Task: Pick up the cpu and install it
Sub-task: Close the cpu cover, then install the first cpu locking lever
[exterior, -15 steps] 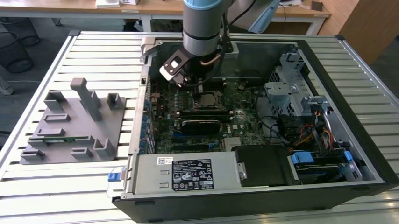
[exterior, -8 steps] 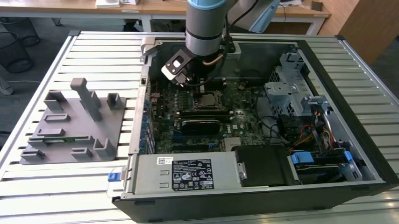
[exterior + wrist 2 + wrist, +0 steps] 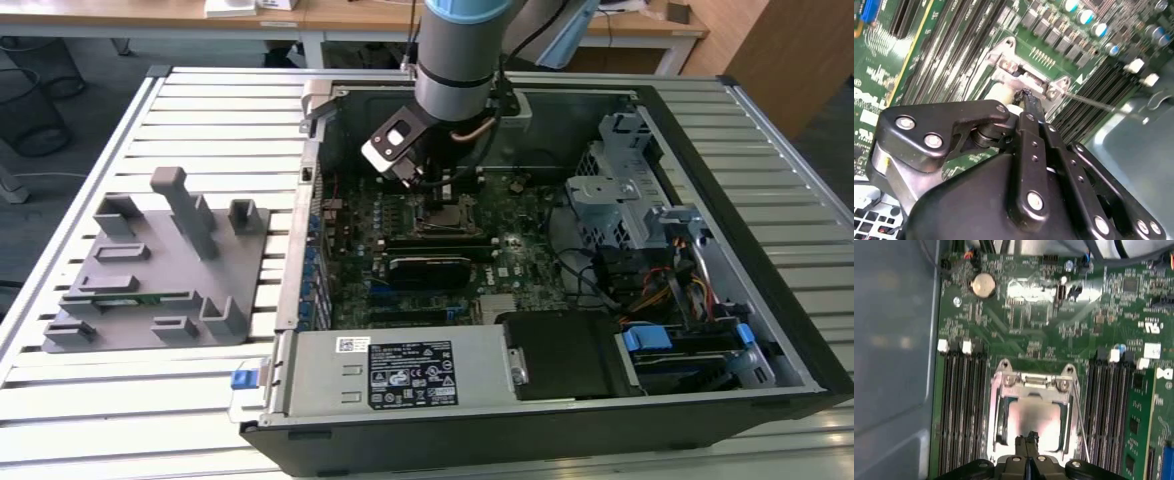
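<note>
cpu (image 3: 1040, 416) lies flat in socket (image 3: 993, 410), middle of board (image 3: 1029, 335), between two banks of slots (image 3: 961, 405). case (image 3: 747, 200) sits on bench (image 3: 120, 410). metal top up, edges square with the socket frame. square chip, so no real long axis. hand (image 3: 1027, 439) right over it, fingers pressed together, nothing seen between them. touching the top or just clear, can't tell. likely light, stiff, thin. top looks slick, underside probably delicate. best taken by two opposite edges, not the face.

Bright, even light, perhaps from overhead; pale glare on the cpu (image 3: 1034, 422) — computer case (image 3: 561, 120) interior shadowed.
</note>
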`<state>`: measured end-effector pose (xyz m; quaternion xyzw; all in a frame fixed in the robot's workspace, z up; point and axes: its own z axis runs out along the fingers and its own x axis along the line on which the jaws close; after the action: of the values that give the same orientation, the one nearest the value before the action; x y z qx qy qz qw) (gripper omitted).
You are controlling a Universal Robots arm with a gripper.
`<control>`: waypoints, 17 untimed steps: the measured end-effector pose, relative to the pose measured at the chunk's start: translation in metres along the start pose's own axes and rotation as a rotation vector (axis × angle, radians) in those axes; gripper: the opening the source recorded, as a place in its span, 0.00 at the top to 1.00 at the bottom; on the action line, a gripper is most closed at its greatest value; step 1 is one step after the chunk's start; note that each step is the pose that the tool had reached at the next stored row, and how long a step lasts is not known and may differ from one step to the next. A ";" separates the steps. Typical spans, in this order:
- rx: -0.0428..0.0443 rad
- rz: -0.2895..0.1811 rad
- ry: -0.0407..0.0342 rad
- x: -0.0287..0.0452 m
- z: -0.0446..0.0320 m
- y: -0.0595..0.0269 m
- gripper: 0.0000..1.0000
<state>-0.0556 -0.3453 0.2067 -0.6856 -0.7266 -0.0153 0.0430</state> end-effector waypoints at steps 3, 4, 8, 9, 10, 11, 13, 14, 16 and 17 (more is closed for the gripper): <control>0.0030 0.000 0.0012 -0.0005 -0.0003 0.0073 0.89; 0.0036 0.000 0.0017 -0.0006 -0.0004 0.0090 0.89; 0.0054 0.000 0.0037 -0.0009 -0.0006 0.0153 0.89; 0.0057 0.000 0.0038 -0.0010 -0.0007 0.0164 0.89; 0.0058 0.000 0.0039 -0.0010 -0.0007 0.0173 0.89; 0.0060 0.000 0.0039 -0.0011 -0.0007 0.0182 0.89; 0.0061 0.000 0.0039 -0.0011 -0.0008 0.0196 0.89; 0.0060 0.000 0.0039 -0.0012 -0.0008 0.0201 0.89; 0.0060 0.000 0.0039 -0.0012 -0.0009 0.0208 0.89; 0.0060 0.000 0.0038 -0.0012 -0.0009 0.0215 0.89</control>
<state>-0.0340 -0.3453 0.2067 -0.6855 -0.7264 -0.0144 0.0464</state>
